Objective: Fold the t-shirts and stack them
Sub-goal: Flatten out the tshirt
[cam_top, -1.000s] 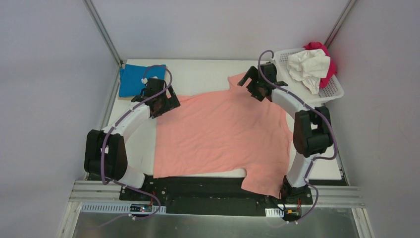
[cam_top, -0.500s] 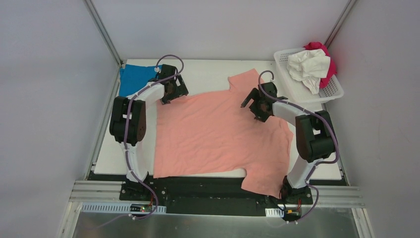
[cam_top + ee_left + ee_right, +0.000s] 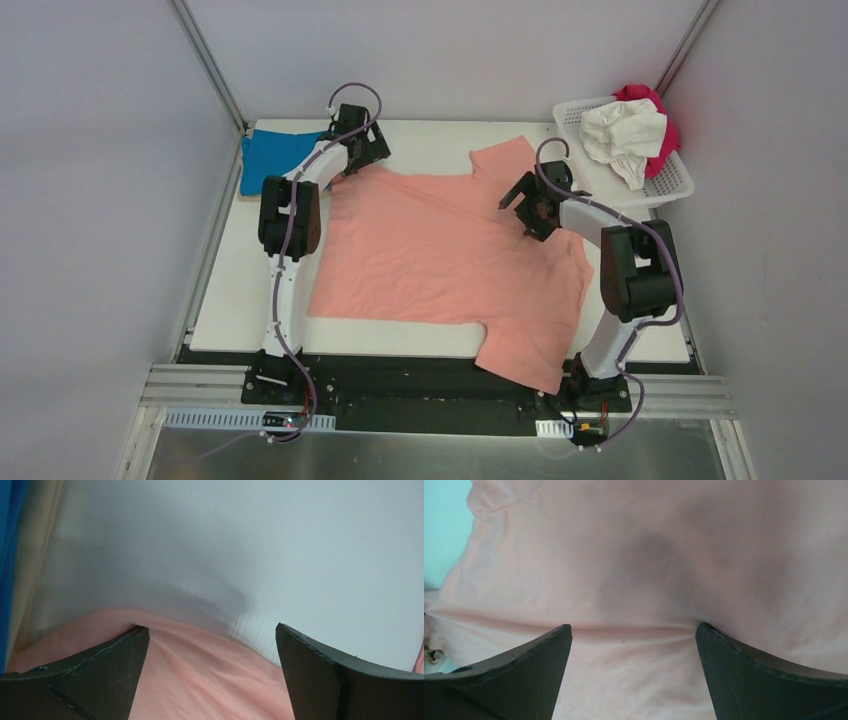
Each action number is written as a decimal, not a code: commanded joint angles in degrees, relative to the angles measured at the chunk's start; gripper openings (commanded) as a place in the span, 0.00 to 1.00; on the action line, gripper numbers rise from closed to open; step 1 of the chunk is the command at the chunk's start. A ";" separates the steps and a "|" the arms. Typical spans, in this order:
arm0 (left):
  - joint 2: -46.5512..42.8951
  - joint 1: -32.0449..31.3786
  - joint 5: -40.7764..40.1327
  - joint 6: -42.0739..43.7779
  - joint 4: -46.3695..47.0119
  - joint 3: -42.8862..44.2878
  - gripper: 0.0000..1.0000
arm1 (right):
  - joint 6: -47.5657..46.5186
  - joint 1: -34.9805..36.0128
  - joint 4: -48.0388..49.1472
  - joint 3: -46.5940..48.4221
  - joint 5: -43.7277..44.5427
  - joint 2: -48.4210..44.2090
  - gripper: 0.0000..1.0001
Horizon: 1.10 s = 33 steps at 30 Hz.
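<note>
While both arms reach out over the tabletop (image 3: 235, 300), the salmon-pink t-shirt (image 3: 450, 260) lies spread mostly flat across its middle, one sleeve pointing toward the far right and the near right corner hanging over the near edge onto the black strip (image 3: 400, 375) there. The left arm (image 3: 290, 215) stretches to the far left corner of that shirt. The left fingers (image 3: 110, 672) stand wide apart, released and grasping nothing, low over the shirt's rounded edge with bare white tabletop showing beyond them; whether they touch the cloth I cannot tell. The right arm (image 3: 630, 270) bends in from the right, and the right fingers (image 3: 524, 675) are likewise spread and empty. They press down on the pink cloth near its far right shoulder, where a shallow crease runs across between the two tips. A bright blue t-shirt (image 3: 270, 160) lies at the far left corner of the tabletop, near the left fingers, with a thin tan board (image 3: 30, 555) showing beside it. At the far right a white lattice basket (image 3: 672, 185) holds a crumpled white t-shirt (image 3: 622, 132) with a magenta t-shirt (image 3: 645, 98) behind it.
</note>
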 commanded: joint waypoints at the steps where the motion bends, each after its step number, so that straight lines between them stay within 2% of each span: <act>1: 7.61 2.86 1.35 0.23 -3.63 9.52 0.99 | -0.95 -0.73 -2.66 4.14 1.23 4.76 0.99; 10: 18.94 5.11 7.87 0.24 -4.00 29.33 0.99 | -1.93 -2.34 -5.47 13.35 2.88 10.66 0.99; 14: 20.27 5.28 11.50 0.80 -0.61 32.36 0.99 | -2.26 -3.78 -6.80 13.24 4.30 11.31 1.00; 20: 14.96 5.22 16.81 2.50 0.94 27.91 0.99 | -2.99 -5.06 -7.26 13.98 5.54 11.19 0.99; 24: 5.09 4.58 18.95 3.15 0.94 15.46 0.99 | -4.30 -4.96 -7.37 14.74 3.50 10.87 0.99; 27: -2.01 2.75 14.98 7.87 -0.04 9.11 0.99 | -5.29 -4.84 -7.18 15.20 2.31 9.51 0.99; 33: -11.67 0.20 8.69 13.79 -3.33 9.06 0.99 | -8.62 -2.98 -13.62 21.87 3.75 5.13 0.99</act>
